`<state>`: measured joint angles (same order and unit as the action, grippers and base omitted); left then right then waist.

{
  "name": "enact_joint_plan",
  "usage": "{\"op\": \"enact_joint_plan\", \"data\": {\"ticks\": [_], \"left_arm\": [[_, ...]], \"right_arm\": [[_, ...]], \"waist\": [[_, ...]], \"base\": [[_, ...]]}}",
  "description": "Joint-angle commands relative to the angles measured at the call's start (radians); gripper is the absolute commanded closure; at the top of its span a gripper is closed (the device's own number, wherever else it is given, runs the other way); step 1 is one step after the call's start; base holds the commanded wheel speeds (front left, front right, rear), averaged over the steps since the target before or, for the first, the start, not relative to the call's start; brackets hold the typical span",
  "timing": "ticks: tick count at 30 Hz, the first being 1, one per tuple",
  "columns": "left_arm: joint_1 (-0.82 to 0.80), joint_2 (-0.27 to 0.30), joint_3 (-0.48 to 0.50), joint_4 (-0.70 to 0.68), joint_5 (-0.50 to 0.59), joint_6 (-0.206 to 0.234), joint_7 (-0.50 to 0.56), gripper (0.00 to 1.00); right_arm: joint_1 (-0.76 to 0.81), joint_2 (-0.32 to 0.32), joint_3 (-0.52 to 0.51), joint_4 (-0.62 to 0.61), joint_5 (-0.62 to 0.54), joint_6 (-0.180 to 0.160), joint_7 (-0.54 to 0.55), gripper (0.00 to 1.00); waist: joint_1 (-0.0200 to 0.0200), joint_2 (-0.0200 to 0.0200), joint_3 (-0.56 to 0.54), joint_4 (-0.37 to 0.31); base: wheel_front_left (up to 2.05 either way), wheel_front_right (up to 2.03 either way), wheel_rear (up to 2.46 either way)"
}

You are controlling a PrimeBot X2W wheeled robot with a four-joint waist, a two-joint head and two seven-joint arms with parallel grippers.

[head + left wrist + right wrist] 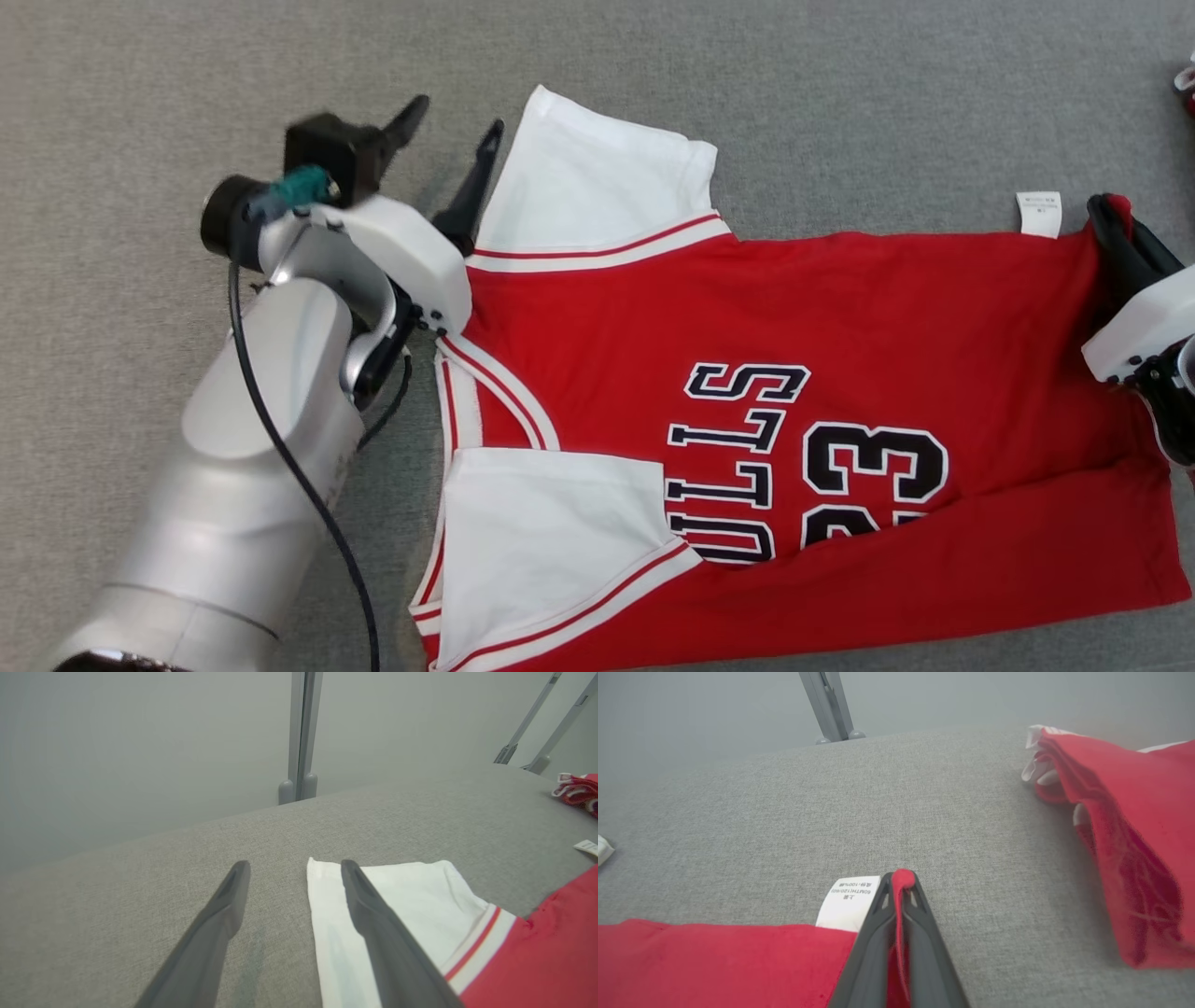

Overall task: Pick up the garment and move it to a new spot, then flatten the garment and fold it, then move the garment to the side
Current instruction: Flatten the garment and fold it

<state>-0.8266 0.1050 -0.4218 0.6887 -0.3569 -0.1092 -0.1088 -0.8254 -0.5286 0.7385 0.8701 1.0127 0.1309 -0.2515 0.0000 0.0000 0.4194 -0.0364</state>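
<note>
Garment is lying flat on the surface, right end effector pinching its far-right hem corner. Left end effector is hovering wide open astride the far-left sleeve, likely preparing a matching grip.

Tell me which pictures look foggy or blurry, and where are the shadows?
Head view: sharp and evenly lit, with soft shadows beside the red and white fabric jersey. Left wrist view: hazy beyond the grey woven fabric surface; the left tool casts a faint shadow. Right wrist view: hazy background too; the crumpled red cloth at the right edge looks smeared.
</note>
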Motion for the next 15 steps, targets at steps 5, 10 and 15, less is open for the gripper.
{"op": "enact_joint_plan", "data": {"ticks": [5,10,15], "left_arm": [[-0.15,0.02,-0.031,0.096,-0.08,-0.021,0.15,0.0],[-0.244,0.035,-0.107,0.148,-0.184,-0.022,0.278,0.0],[-0.314,0.061,-0.177,0.197,-0.235,-0.022,0.342,0.0]], "right_arm": [[-0.059,0.01,0.037,-0.012,0.017,0.0,-0.013,1.0],[-0.098,0.019,0.072,0.0,0.034,0.0,-0.015,1.0],[-0.129,0.027,0.107,0.013,0.058,0.0,-0.014,1.0]], "waist": [[0.0,0.0,0.075,-0.061],[0.0,0.0,0.107,-0.08],[0.0,0.0,0.131,-0.092]], "base": [[0.0,0.0,0.0],[0.0,0.0,0.0],[0.0,0.0,0.0]]}}
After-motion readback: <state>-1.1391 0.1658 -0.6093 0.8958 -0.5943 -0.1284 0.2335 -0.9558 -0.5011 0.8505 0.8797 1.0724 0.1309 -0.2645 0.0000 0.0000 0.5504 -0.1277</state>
